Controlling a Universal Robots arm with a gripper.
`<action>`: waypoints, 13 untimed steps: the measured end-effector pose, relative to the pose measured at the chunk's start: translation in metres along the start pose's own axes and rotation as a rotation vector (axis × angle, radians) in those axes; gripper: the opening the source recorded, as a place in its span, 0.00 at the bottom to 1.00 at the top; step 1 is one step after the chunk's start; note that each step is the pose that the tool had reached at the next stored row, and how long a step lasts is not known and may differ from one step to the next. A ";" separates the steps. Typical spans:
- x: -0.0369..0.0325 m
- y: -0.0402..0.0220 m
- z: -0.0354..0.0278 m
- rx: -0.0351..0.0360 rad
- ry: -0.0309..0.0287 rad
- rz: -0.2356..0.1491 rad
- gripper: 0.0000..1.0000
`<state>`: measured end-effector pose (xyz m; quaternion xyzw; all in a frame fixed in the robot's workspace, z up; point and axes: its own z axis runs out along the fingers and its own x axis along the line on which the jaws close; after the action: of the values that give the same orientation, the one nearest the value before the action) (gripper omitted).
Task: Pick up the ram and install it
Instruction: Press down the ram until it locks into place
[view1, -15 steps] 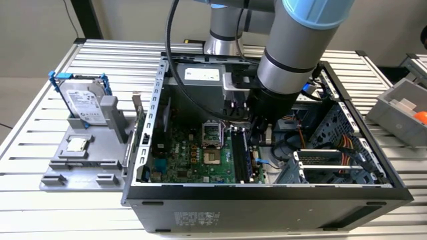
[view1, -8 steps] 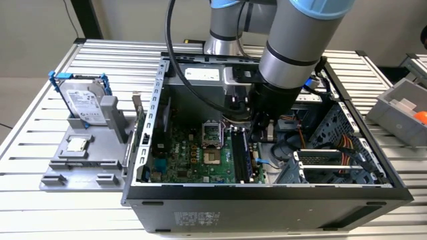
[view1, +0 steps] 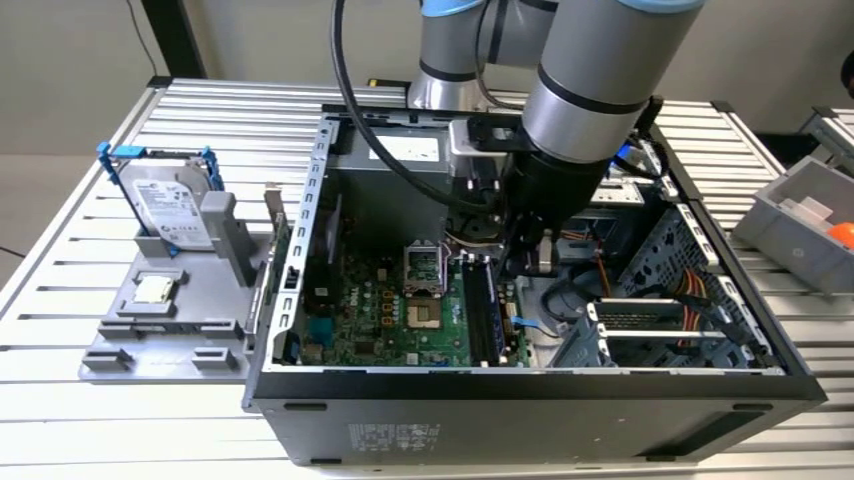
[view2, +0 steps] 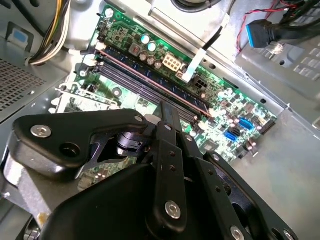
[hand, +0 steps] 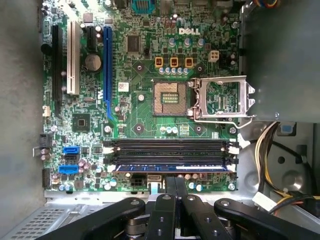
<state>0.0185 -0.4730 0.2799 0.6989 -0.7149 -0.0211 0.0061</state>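
Note:
The ram (hand: 172, 168) is a thin dark stick with a blue edge. It lies in the motherboard slot nearest my gripper, alongside the empty black slots (hand: 170, 146). In the second wrist view the ram (view2: 145, 75) runs as a long thin edge across the green board. My gripper (hand: 175, 179) is shut, its two narrow black fingers pressed together with nothing between them. Their tips (view2: 169, 107) hover a little above the ram's top edge, about mid-length. In the exterior view the gripper (view1: 514, 262) reaches down inside the open computer case (view1: 534, 385), above the ram (view1: 483, 310).
The CPU socket (hand: 170, 97) and its opened metal bracket (hand: 222, 97) lie beside the slots. Cable bundles (hand: 272, 165) hang near the slot end. A hard drive in a blue frame (view1: 167, 200) stands on a grey fixture outside the case. A grey bin (view1: 807, 215) sits at the exterior view's right.

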 end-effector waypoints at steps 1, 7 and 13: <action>-0.0001 0.0001 -0.0013 0.0000 0.0000 0.000 0.00; -0.0002 0.0004 -0.0103 -0.0001 0.0006 0.000 0.00; -0.0003 0.0006 -0.0148 -0.0002 0.0004 0.000 0.00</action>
<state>0.0185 -0.4730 0.2947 0.6989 -0.7149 -0.0210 0.0063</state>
